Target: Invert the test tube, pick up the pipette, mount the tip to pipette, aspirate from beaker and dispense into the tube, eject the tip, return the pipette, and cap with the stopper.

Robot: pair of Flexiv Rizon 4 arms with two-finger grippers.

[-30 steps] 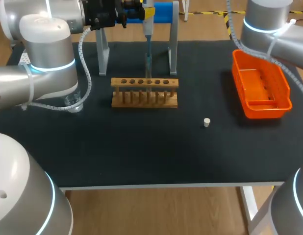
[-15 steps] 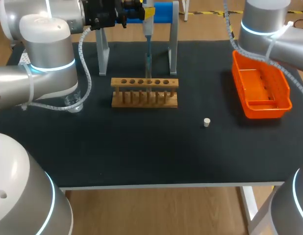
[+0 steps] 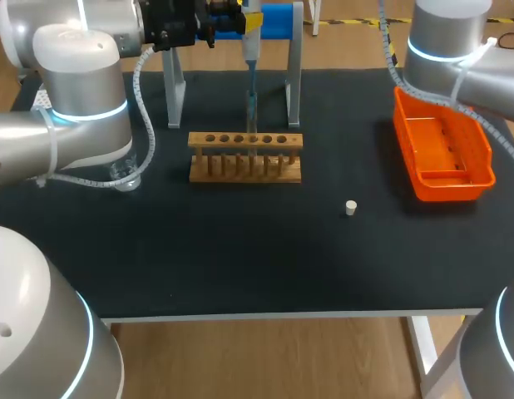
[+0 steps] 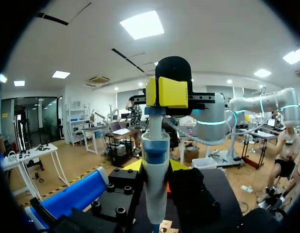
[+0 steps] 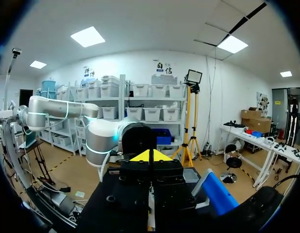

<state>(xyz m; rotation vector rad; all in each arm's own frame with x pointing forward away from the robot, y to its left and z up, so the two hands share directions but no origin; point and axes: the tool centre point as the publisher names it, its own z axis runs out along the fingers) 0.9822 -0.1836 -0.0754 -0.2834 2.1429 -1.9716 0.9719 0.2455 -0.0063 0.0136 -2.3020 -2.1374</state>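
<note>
Left wrist view: left gripper (image 4: 162,92) is clamped on the pipette (image 4: 155,184). One yellow fingertip sits on each side of the pipette's upper stem, both touching it. The right gripper stands just above the tips, over the pipette's plunger. The white-and-blue body hangs straight down below the fingers.

Head view: the left arm (image 3: 82,100) comes in from the left, with its gripper high at the far edge of the table (image 3: 240,258). The pipette hangs upright between the two legs of the metal stand (image 3: 172,91). Its thin tip points down in line with the test tube (image 3: 251,112). The tube stands upright in a hole right of the middle of the wooden rack (image 3: 245,170). Cannot tell whether the tip end is inside the tube mouth or just above it.

The stopper (image 3: 351,208) lies alone on the mat, in front of and to the right of the rack, well apart from both grippers. The beaker (image 3: 124,176) stands left of the rack, partly hidden behind the left arm. The orange tray (image 3: 488,162) sits at the right, under the right arm (image 3: 448,41).

Right wrist view: right gripper (image 5: 151,156) has its yellow tips pressed together with nothing between them. It is right at the top of the pipette.
</note>
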